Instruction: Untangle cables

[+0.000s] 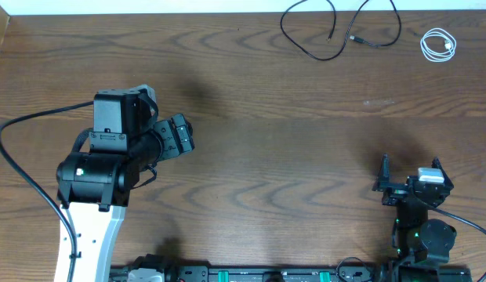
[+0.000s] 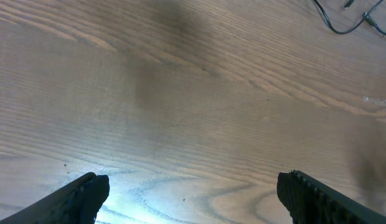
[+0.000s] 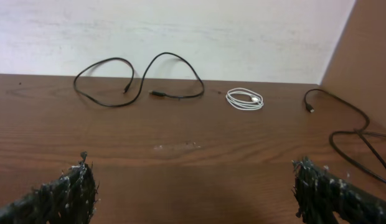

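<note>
Presently, L gripper (image 1: 180,135): jaws spread wide, nothing held; hung over bare wood, well apart from all cords.
R gripper (image 1: 410,174): jaws at widest, nothing held; sat at near R edge, pointed twd far side.
Table (image 1: 266,157): dark wood grain, flat, looks smooth; cords judged to slide easily if tugged.
2nd blk cable (image 3: 333,138): seen only in R wrist view, at R side, loose curves, one plug end showing; rest cut off by frame.
Blk cable (image 3: 141,87): far side, laid in open S-loops, both plugs near mid; no knot can be made out.
White cable (image 1: 438,45): far R corner, small neat coil, apart from both blk ones.
Handling: all judged light, limp, thin; hard to pinch flat on wood. Grip best taken at a plug or at a raised loop; coil likely to be dragged whole if pulled by one strand.
Wall (image 3: 180,25): pale, plain, just behind far edge.
Side panel (image 3: 367,50): brown board at far R; reach there judged tight.
</note>
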Available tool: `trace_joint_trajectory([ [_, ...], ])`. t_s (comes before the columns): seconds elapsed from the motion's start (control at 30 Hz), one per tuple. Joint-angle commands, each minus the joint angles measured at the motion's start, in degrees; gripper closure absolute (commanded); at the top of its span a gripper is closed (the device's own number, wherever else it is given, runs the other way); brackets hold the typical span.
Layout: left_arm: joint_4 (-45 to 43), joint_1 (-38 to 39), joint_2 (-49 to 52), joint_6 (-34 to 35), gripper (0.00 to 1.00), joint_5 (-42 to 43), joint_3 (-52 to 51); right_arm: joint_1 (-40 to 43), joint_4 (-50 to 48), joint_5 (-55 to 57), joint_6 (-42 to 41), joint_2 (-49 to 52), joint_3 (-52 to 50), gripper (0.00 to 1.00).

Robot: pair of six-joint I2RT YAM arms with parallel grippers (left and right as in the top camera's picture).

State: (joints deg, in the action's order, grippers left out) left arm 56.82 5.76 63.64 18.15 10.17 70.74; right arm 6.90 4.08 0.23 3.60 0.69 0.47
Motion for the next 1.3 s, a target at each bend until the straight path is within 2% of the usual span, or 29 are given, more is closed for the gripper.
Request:
trace_joint_trajectory([
  [0.0, 0.2, -0.2, 0.0, -0.5, 0.08, -0.3, 0.6, 0.0, 0.2, 0.1, 0.8, -0.4, -0.2, 0.01],
  [0.43, 0.2, 0.1, -0.2, -0.5, 0.08, -0.4, 0.6, 0.0, 0.2, 0.1, 0.8, -0.4, -0.2, 0.01],
  [0.5, 0.4, 0.1, -1.0, -2.6, 0.08, -3.7, 0.6, 0.0, 0.2, 0.1, 0.8, -0.4, -0.2, 0.01],
  [0.8, 0.1, 0.1, -13.9, -3.1, 0.08, -7.7, -4.0, 0.0, 0.2, 0.1, 0.8, -0.4, -0.2, 0.01],
  [0.9, -2.5, 0.1, -20.3, -3.1, 0.08, -8.0, -8.2, 0.0, 0.2, 0.1, 0.8, -0.4, -0.2, 0.01],
  [1.1, -13.0, -0.3, -37.3, -3.1, 0.08, -9.4, -24.8, 0.0, 0.2, 0.1, 0.8, -0.4, -0.2, 0.01],
  [1.27, -20.5, -2.0, -47.4, -3.1, 0.08, -9.4, -36.6, 0.0, 0.2, 0.1, 0.8, -0.4, -0.2, 0.01],
])
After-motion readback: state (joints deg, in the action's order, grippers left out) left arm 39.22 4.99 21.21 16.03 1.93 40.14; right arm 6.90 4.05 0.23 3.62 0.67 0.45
